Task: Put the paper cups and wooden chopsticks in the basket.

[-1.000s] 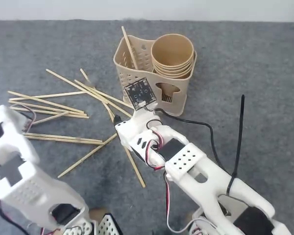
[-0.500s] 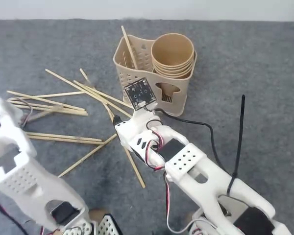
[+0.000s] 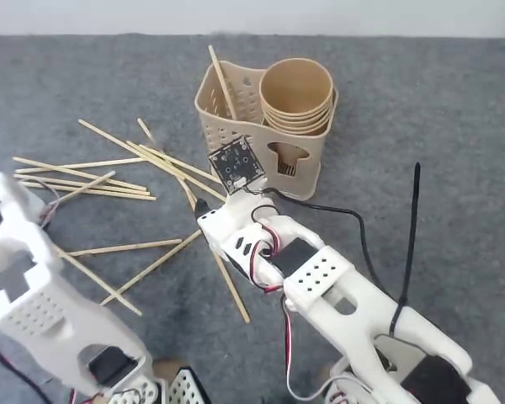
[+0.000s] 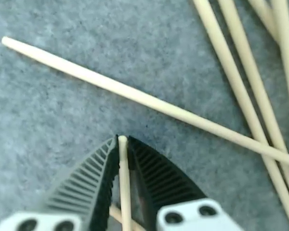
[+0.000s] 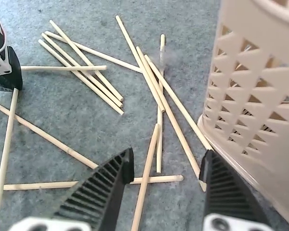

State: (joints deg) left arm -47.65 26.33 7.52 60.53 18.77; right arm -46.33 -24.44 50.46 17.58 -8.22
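The beige slotted basket (image 3: 261, 139) (image 5: 260, 86) stands at the back with a stack of paper cups (image 3: 296, 91) and one upright chopstick (image 3: 221, 80) inside. Several wooden chopsticks (image 3: 143, 164) (image 5: 86, 72) lie scattered on the carpet to its left. My left gripper (image 4: 121, 142) (image 5: 4, 72) is shut on one chopstick (image 4: 124, 187) (image 3: 97, 279) (image 5: 5, 154), which slants to the near right from its jaws. My right gripper (image 5: 167, 161) is open just left of the basket, low over loose chopsticks (image 5: 171, 113), holding nothing.
Grey carpet (image 3: 438, 109) covers the table, with free room right of the basket. The right arm's black cable (image 3: 366, 244) trails beside it. The left arm's white body (image 3: 21, 286) covers the near left corner.
The left arm shifted slightly. One of the two parallel chopsticks near it has swung out to a steep slant, held in the left gripper. The right arm has stayed put.
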